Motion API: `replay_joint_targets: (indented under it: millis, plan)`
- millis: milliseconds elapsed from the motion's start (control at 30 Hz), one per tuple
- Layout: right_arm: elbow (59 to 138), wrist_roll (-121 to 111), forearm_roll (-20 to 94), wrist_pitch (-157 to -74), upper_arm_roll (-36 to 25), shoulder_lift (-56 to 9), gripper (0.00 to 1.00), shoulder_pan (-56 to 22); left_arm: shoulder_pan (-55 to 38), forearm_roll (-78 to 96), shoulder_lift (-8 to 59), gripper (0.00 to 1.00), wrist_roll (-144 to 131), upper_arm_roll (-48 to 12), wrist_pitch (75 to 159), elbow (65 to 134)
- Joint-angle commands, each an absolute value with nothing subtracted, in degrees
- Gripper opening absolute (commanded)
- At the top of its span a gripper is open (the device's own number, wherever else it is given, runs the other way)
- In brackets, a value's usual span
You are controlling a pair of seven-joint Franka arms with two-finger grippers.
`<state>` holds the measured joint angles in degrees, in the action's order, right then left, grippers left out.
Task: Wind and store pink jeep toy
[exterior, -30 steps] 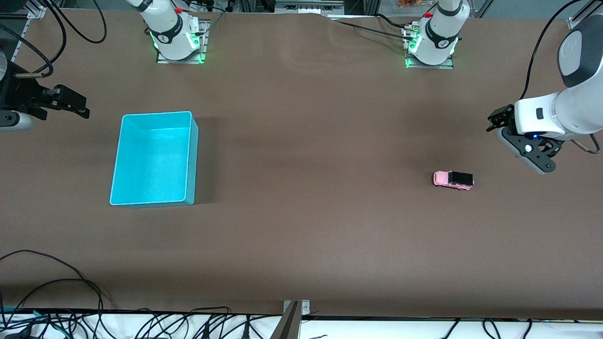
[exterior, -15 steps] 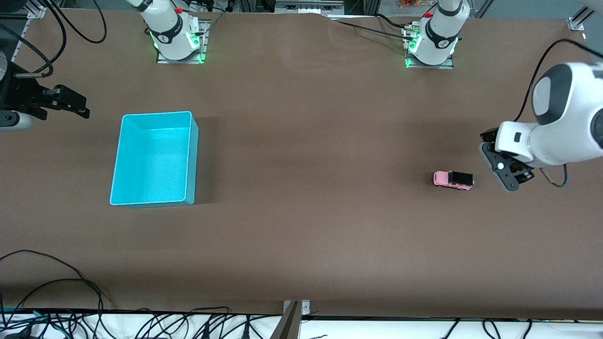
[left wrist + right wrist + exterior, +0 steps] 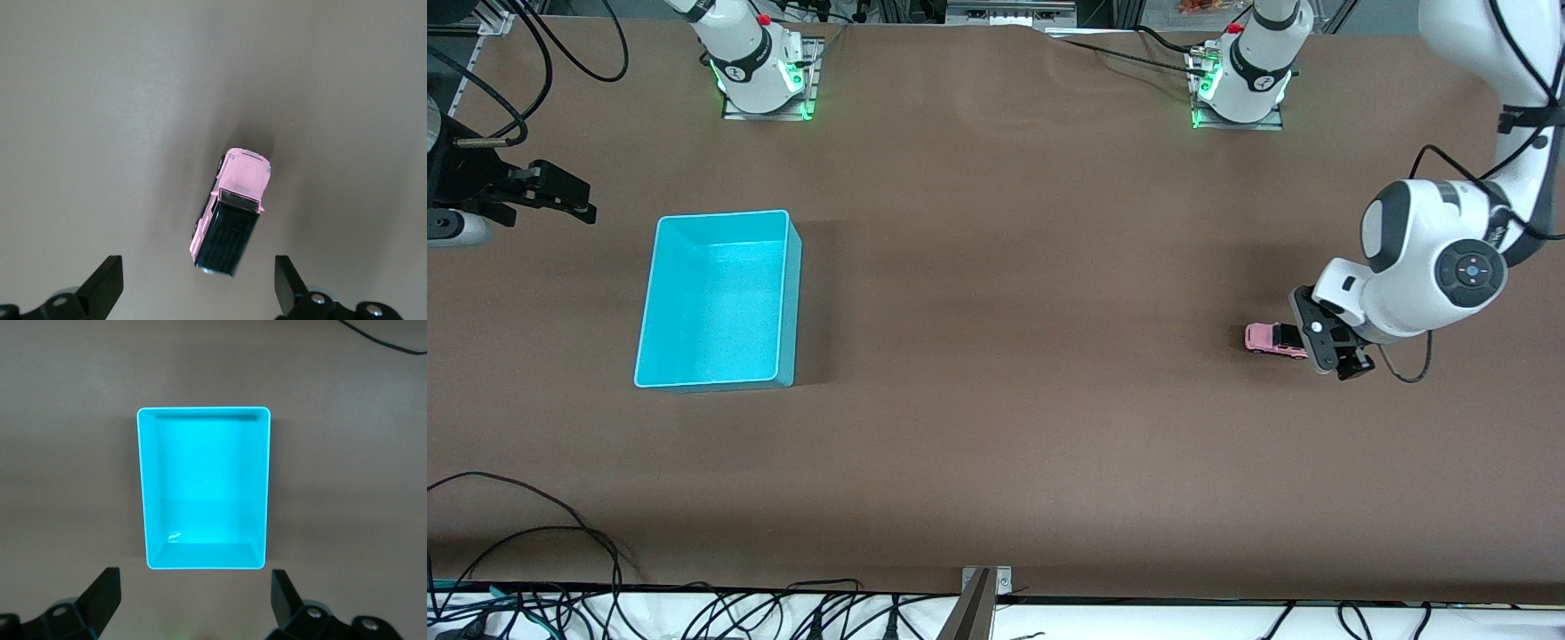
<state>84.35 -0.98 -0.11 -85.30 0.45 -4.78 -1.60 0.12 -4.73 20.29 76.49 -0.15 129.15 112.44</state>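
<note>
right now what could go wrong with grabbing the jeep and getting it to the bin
1. The pink jeep toy is tiny and sits askew on the table below the open left pincer fingers, so closing could nudge it or let it roll off.
2. The turquoise bin sits toward the right arm's end, so a handover to the waiting open right pincer might drop it.

You are looking at a turquoise bin [image 3: 716,302] sitting on the brown table [image 3: 1005,427] toward the right arm's end, open side up and showing nothing inside. Black cables [image 3: 525,533] are trailing over the table edge nearest the front camera. More cables [image 3: 480,80] are looping at the corner by the right arm's base. A metal bracket [image 3: 985,582] is sitting at the near edge.
</note>
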Motion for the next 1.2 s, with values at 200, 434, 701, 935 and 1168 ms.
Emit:
replay_joint_targets:
  millis: [200,434,701,935,1168]
  plan:
    - [85.3,-1.1,-0.8,-85.4,1.2,-3.8,1.00,-0.9,2.7,-6.1,22.1,1.00,88.3,-0.6,137.5,117.5]
    - [85.3,-1.1,-0.8,-85.4,1.1,-3.8,1.00,-0.9,2.8,-6.1,22.5,1.00,91.1,-0.7,143.2,121.8]
    - [85.3,-1.1,-0.8,-85.4,1.1,-3.8,1.00,-0.9,2.6,-6.1,23.1,1.00,91.1,-0.8,145.6,123.0]
    - [85.3,-1.1,-0.8,-85.4,1.1,-3.8,1.00,-0.9,3.5,-6.1,26.1,1.00,92.0,-0.8,150.2,123.0]
    - [85.3,-1.1,-0.8,-85.4,1.1,-3.8,1.00,-0.9,3.7,-6.1,25.8,0.59,93.6,-0.9,150.3,123.0]
